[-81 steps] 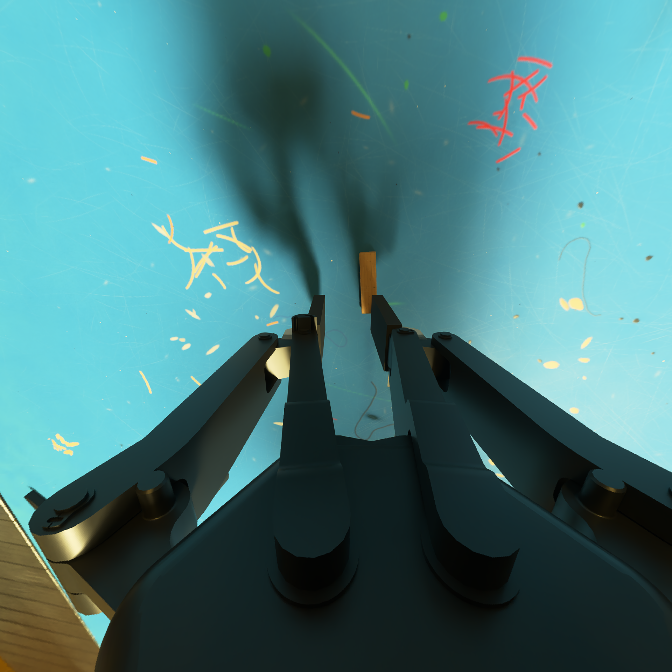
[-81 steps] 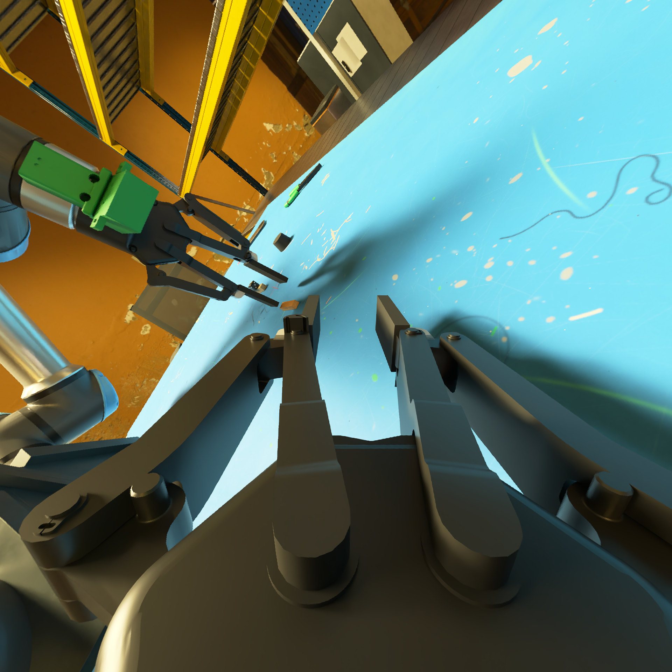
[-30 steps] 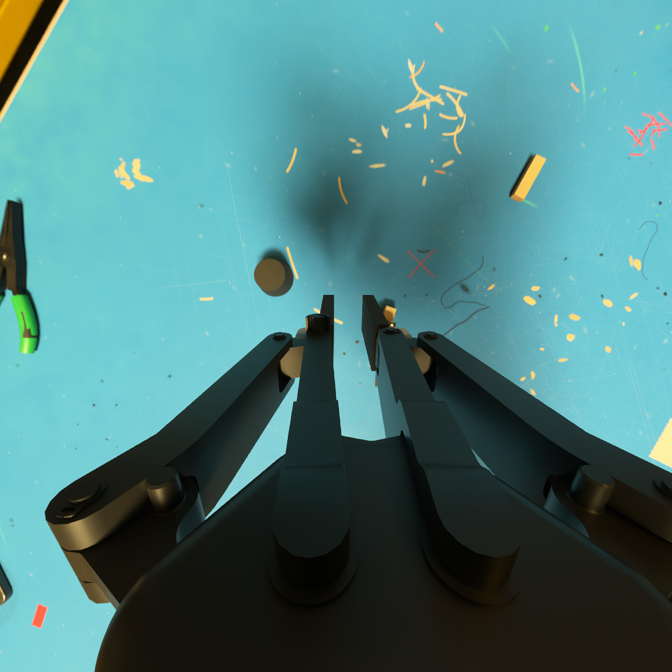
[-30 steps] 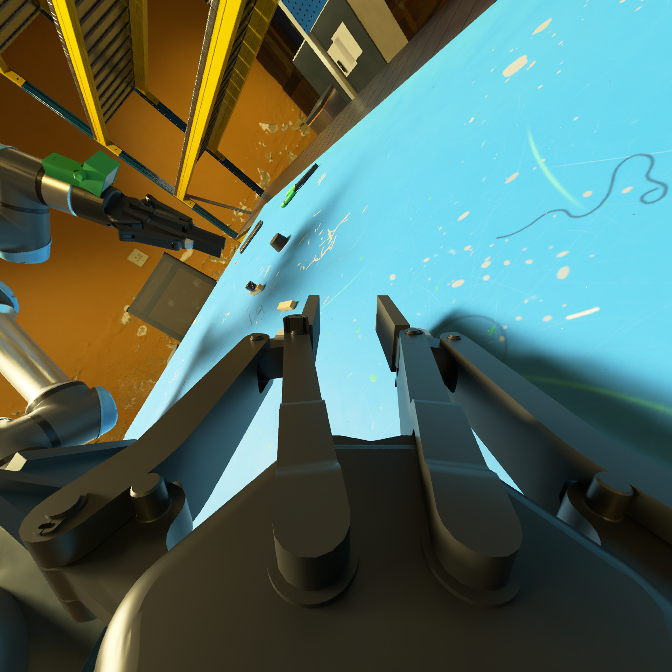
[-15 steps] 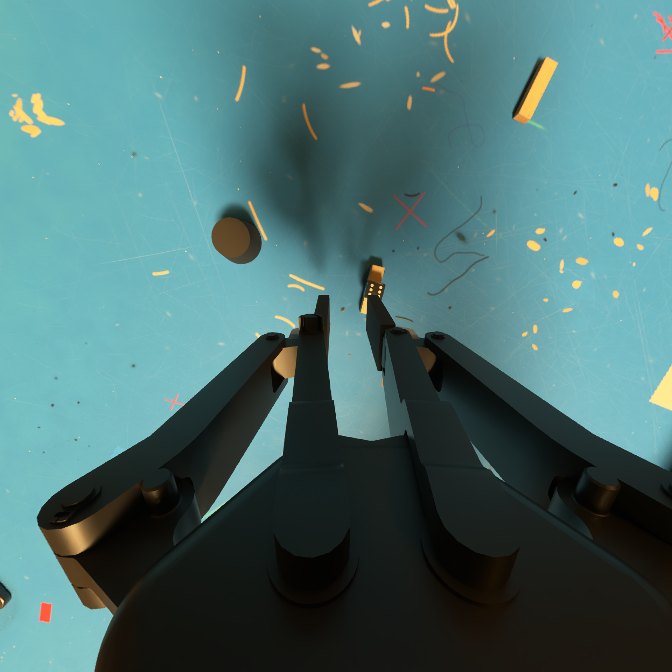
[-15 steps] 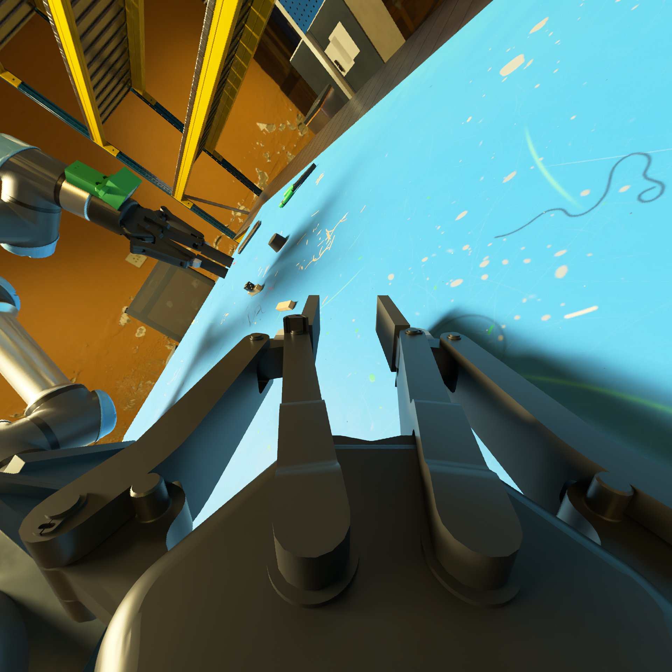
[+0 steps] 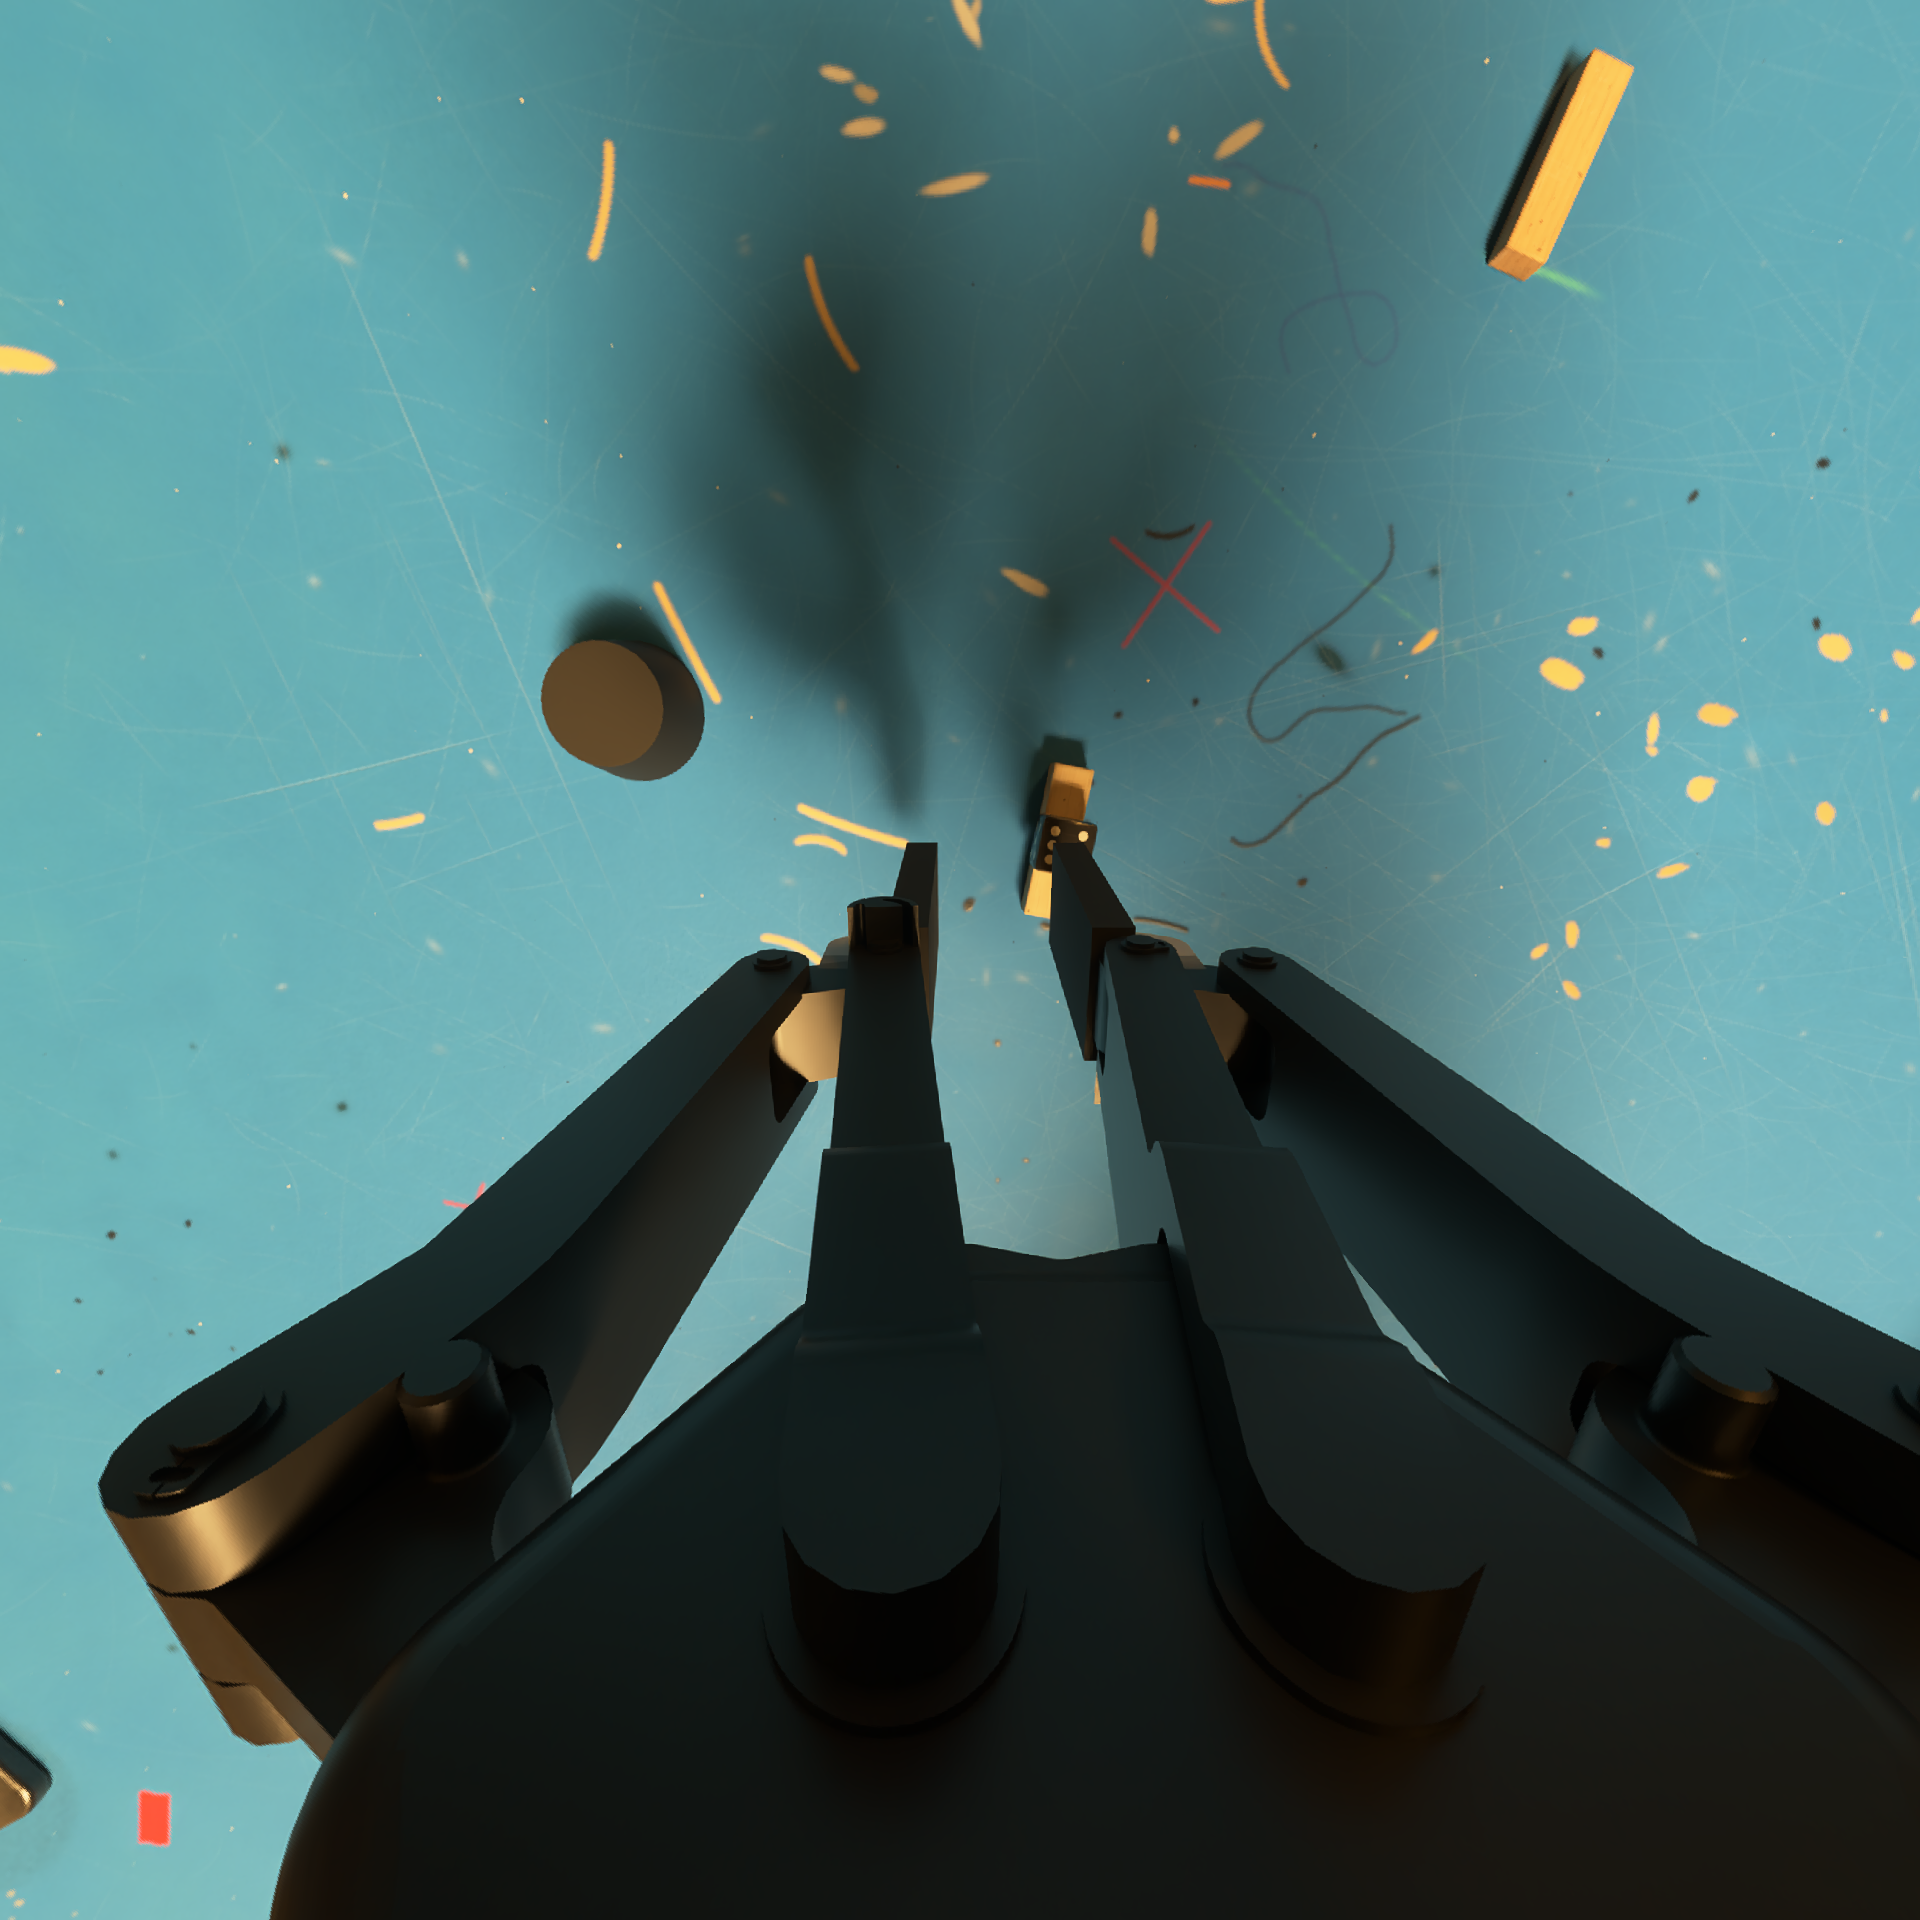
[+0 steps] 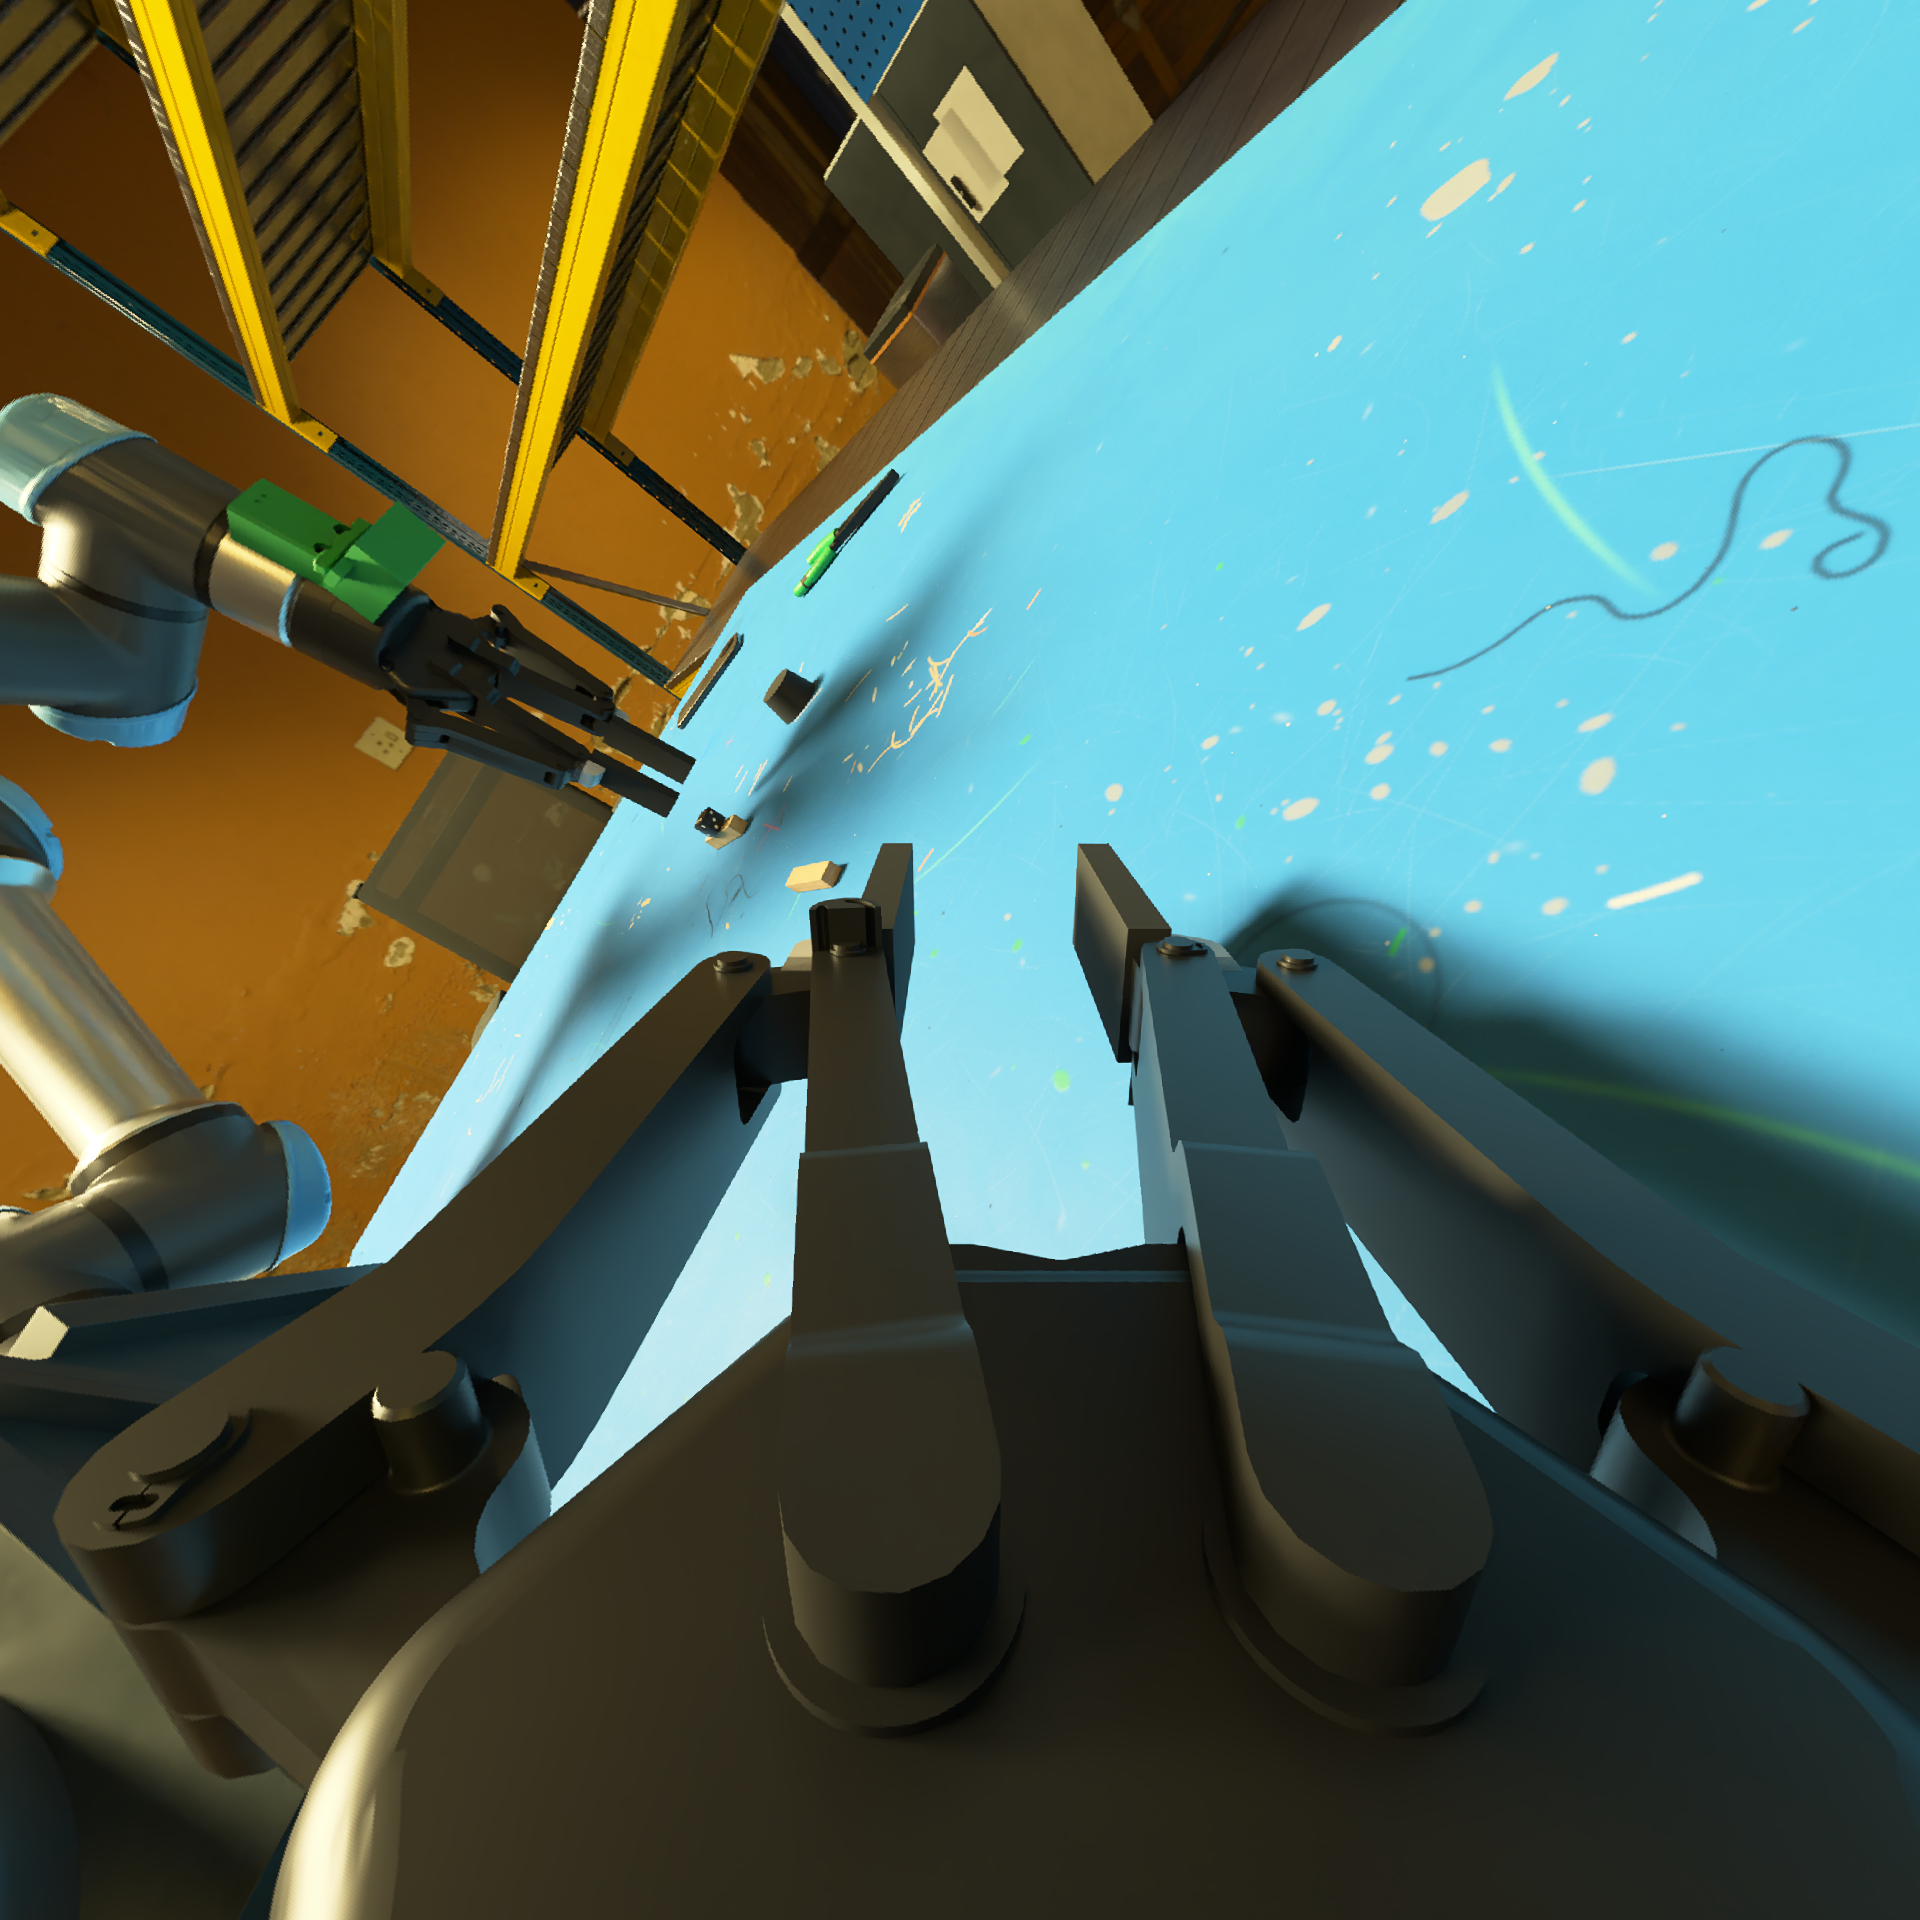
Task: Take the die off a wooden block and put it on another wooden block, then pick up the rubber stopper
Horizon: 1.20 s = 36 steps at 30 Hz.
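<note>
Above die (image 7: 1062,837) on block (image 7: 1068,792), left gripper (image 7: 992,868) parted

It looked like a warehouse or industrial workshop. Tall yellow racking uprights (image 8: 582,260) stood over an orange wall (image 8: 727,301) with peeling patches, beside a grey cabinet (image 8: 935,135). The blue table (image 8: 1351,416) was scratched and paint-flecked, with green-handled pliers (image 8: 842,535) near its edge.

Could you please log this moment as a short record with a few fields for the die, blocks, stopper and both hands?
die: black die sits on a small wooden block
other block: long wooden block lies apart, bare
rubber stopper: dark rubber stopper on the blue table, untouched
left hand: left hand open, above the table, near the die
right hand: right hand open, empty
</note>
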Motion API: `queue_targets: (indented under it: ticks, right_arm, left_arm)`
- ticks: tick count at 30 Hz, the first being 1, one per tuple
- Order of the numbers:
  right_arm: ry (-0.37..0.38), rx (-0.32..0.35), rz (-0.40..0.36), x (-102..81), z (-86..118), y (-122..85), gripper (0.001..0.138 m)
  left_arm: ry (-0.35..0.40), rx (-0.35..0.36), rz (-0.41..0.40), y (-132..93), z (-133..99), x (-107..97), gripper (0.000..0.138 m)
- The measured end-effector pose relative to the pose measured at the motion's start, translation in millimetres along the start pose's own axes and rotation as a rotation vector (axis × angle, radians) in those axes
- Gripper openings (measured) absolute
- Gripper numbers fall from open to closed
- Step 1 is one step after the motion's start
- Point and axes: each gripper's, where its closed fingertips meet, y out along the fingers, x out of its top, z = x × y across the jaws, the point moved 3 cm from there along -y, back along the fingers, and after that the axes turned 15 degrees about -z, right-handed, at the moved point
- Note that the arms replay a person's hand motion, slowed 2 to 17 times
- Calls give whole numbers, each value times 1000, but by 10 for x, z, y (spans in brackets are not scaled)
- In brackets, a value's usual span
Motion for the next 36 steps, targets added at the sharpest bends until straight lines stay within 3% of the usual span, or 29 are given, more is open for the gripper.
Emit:
queue_targets:
  ticks: [6, 24, 36]
  right_arm:
    - [1, 0, -1, 1, 0, -1, 42]
    - [3, 1, -4, 5, 0, -3, 42]
    - [5, 1, -3, 5, -3, -3, 42]
  left_arm:
    - [24, -5, -16, 65, 3, 42, 29]
    - [65, -27, 14, 220, 8, 48, 47]
    - [64, -73, -4, 209, -62, 41, 43]
